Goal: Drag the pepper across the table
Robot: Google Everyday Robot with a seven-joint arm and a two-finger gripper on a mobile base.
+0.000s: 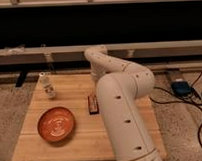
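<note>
The light-wood table [70, 91] stands in the middle of the camera view. The pepper does not show; it is hidden or out of view. My white arm [120, 109] rises from the front, bends over the table's right half and reaches down at the back middle. My gripper is hidden behind the arm's own links, somewhere over the back middle of the table near the wrist [97, 70].
A round orange plate [56, 123] lies at the front left. A dark rectangular block with a pale stripe [92, 104] lies beside the arm. A small white bottle [47, 86] stands at the back left. A blue device [182, 87] and cables lie on the floor to the right.
</note>
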